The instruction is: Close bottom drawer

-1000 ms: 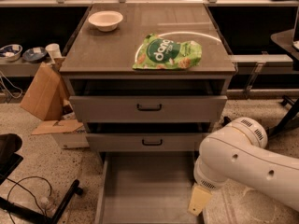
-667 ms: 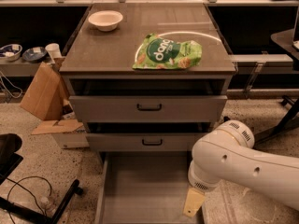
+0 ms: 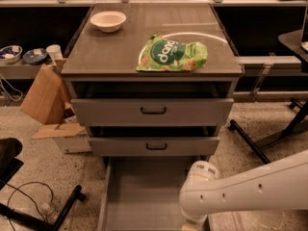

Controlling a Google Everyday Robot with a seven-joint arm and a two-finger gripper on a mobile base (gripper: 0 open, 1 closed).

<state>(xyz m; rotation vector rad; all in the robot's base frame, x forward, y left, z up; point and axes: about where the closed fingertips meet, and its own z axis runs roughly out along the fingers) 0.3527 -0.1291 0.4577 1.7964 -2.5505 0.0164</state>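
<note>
speckled floor, dark desks along the back wall. camera view: grey metal cabinet [image 3: 120, 57] carries a pale round bowl [image 3: 108, 20] and a green crinkled snack bag [image 3: 172, 56] on top. the upper two grey drawer fronts sit slightly out. the bottom drawer [image 3: 142, 196], a long flat grey tray, is pulled far out toward me. my white robot arm [image 3: 250, 189] comes in from the right. the gripper [image 3: 188, 226] sits at the lower edge over the tray's right side, mostly cut off, so i cannot tell its state or hold.

Office workspace: desks [image 3: 294, 38], floor cables [image 3: 23, 192]
</note>
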